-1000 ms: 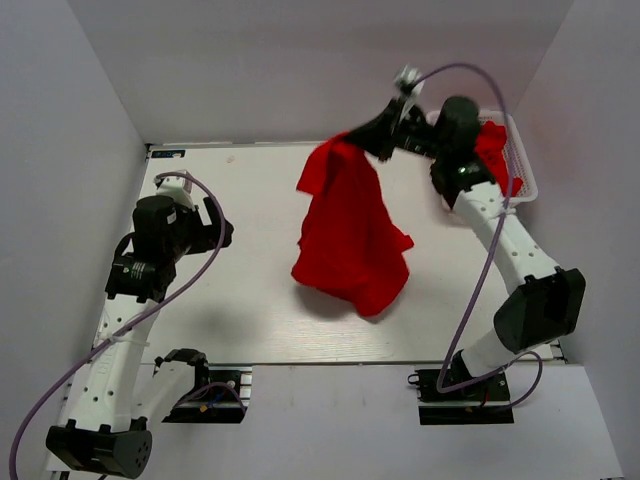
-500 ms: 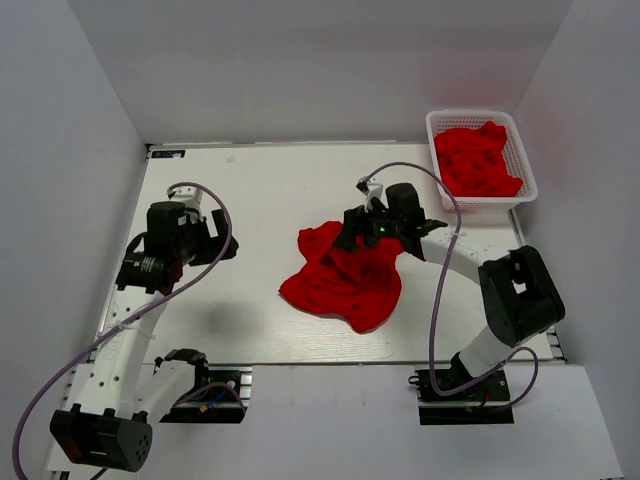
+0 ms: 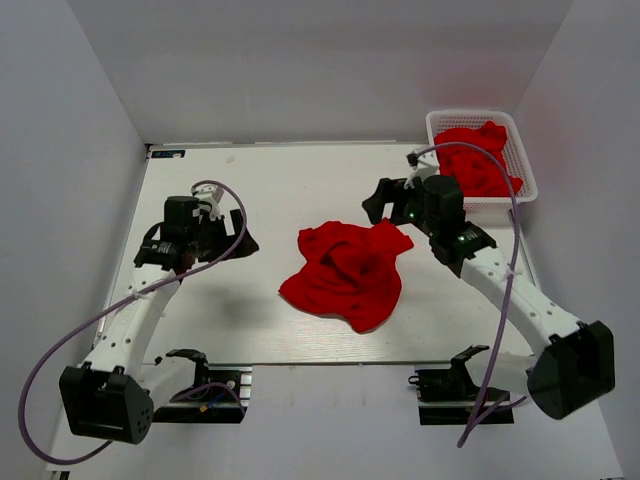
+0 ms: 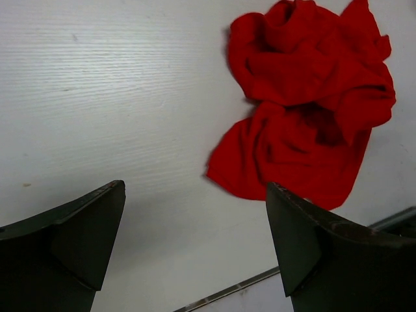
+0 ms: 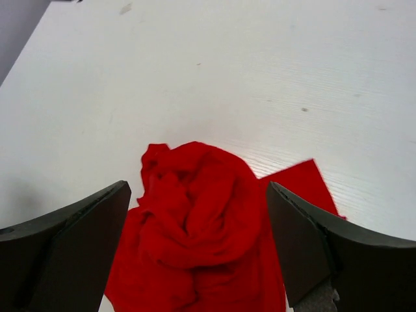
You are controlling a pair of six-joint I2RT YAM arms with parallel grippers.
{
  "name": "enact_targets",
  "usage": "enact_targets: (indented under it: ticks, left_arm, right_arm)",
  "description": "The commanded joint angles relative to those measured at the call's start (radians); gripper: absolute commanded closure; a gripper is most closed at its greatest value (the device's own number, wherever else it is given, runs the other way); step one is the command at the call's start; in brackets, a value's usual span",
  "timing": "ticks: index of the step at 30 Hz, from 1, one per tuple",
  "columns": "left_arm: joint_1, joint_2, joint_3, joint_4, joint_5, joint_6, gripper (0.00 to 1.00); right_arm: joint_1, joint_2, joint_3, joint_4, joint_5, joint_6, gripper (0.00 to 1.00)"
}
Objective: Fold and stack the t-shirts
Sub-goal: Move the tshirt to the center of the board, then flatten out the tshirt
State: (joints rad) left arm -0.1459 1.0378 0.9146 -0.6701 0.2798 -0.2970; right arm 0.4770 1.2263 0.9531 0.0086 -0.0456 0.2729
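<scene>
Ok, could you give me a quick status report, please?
Left gripper open, right gripper open, both empty. One t-shirt crumpled mid-table, unfolded. More red cloth in the basket. Nothing blocking.

- left arm (image 3: 125, 335) and right arm (image 3: 520, 300) had white links with black joint housings
- each had a bulky black motor block (image 3: 100, 405) at its lower bend
- thin lavender cable (image 3: 215, 184) ran in loose loops along each arm
- left gripper (image 4: 195, 187) and right gripper (image 5: 198, 185) had dark, matte, wedge-shaped fingers
</scene>
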Motion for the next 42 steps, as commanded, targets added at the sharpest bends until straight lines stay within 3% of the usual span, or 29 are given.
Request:
enact_targets:
  ticks: [1,7,15,21,29,33,36,39,40,42]
  left_arm:
    - [-0.003,0.045,-0.04,0.119,0.151,-0.016,0.01]
    - [-0.066,0.142,0.021,0.202,0.151,-0.03,0.01]
    - [-0.283,0.422,0.234,0.211,0.049,-0.027,0.01]
    - [-0.438,0.545,0.377,0.17,-0.089,0.024,0.01]
    - [-0.551,0.752,0.536,0.08,-0.278,0.104,0.01]
    - [-0.59,0.85,0.604,0.038,-0.303,0.141,0.02]
    - [-0.6,0.907,0.651,0.027,-0.323,0.141,0.12]
    - [-0.609,0.916,0.673,0.018,-0.323,0.15,0.43]
    - [-0.609,0.916,0.673,0.018,-0.323,0.15,0.68]
    - [-0.609,0.901,0.662,0.027,-0.332,0.15,0.97]
  right_arm:
    - [-0.009,-0.048,-0.04,-0.133,0.223,0.068,0.1]
    - [-0.034,-0.073,-0.068,-0.257,0.375,0.153,0.1]
    - [-0.09,-0.073,-0.122,-0.283,0.343,0.216,0.1]
    - [-0.132,-0.076,-0.162,-0.282,0.279,0.221,0.1]
    - [-0.169,-0.139,-0.209,-0.311,0.268,0.189,0.1]
    - [-0.187,-0.171,-0.221,-0.32,0.268,0.167,0.1]
    - [-0.189,-0.168,-0.221,-0.326,0.266,0.161,0.1]
    - [-0.196,-0.154,-0.215,-0.335,0.262,0.157,0.1]
    - [-0.199,-0.148,-0.218,-0.334,0.26,0.128,0.1]
    - [-0.202,-0.137,-0.214,-0.337,0.254,0.143,0.1]
